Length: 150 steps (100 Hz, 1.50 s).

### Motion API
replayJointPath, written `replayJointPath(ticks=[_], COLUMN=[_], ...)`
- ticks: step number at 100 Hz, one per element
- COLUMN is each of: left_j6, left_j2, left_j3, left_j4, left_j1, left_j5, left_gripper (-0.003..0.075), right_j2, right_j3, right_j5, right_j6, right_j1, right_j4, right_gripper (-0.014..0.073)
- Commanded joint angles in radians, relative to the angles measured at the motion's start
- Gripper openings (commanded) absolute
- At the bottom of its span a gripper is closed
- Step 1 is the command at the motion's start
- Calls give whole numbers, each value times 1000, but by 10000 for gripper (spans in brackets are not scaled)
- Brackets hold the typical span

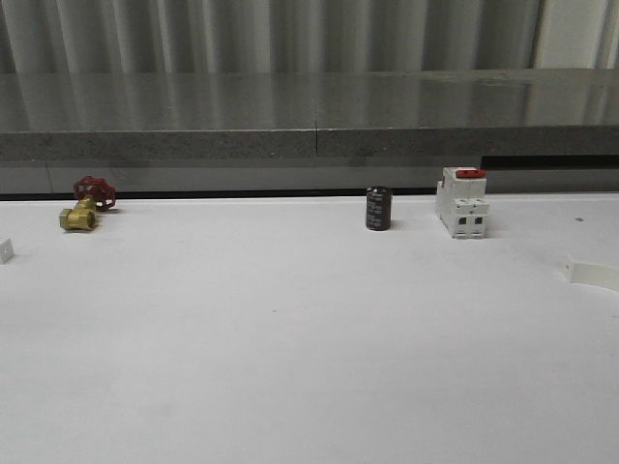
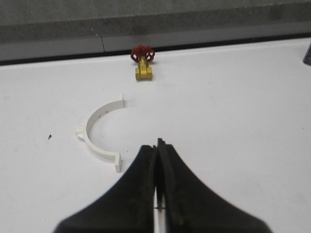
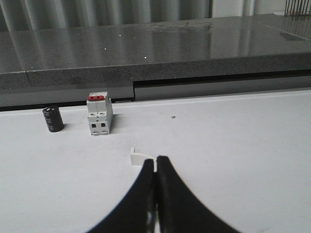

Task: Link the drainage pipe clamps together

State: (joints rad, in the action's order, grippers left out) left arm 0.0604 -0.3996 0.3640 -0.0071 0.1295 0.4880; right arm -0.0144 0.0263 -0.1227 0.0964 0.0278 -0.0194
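One white half-ring drainage pipe clamp [image 2: 95, 133] lies flat on the white table, its open side facing the brass valve's side. My left gripper [image 2: 158, 145] is shut and empty, held well above the table and not touching that clamp. A second white clamp [image 3: 140, 159] lies right beyond my right gripper [image 3: 156, 161], mostly hidden by the black fingertips. The right gripper is shut with nothing held. In the front view only small white ends of the clamps peek in, at the left edge [image 1: 5, 251] and the right edge [image 1: 592, 273].
A brass valve with a red handle [image 1: 85, 205] sits at the back left. A dark cylinder [image 1: 378, 209] and a white breaker with a red switch [image 1: 462, 201] stand at the back right. A grey stone ledge [image 1: 309, 116] runs behind the table.
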Motion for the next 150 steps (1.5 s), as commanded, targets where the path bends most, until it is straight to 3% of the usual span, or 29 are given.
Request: replayJointPath(ticks=[1,5,16,25,43,78,115,150], left_j6=[-7,-7,-7,-16,-39,-37,-27,8], left_j2=[-129,-185,-331,-439,-664,-1042,-1363,-1513], left_j3=[85,111,182,236,356,616,865,1016], left_j4=[-14,-19,-31,-33,-68,-79,-42,-11], left_j1=[-1,-1,-4,-30,-134,-301,-311,-309], left_j5=[-38,-38,-38,-38,-5,206,341,381], left_gripper=[65,132,408,500,490,490,490,490], right_j2=[-15,-15,-15,-15,-15,-15,-15,-15], right_j3=[-16,-16,-16,-16,-16,-16,-16,-16], right_j5=[83,83,83,83,83,83,83,83], right_j6=[-9,-9,-9,-9,-9,-9,-9,-9], right_j1=[4,4,4,4,4,4,4,4], right_j4=[-2,-2,-2,-2,-2,-2,-2,-2], right_gripper=[-66,-66,-66,-66,-66,-66,-66,-66])
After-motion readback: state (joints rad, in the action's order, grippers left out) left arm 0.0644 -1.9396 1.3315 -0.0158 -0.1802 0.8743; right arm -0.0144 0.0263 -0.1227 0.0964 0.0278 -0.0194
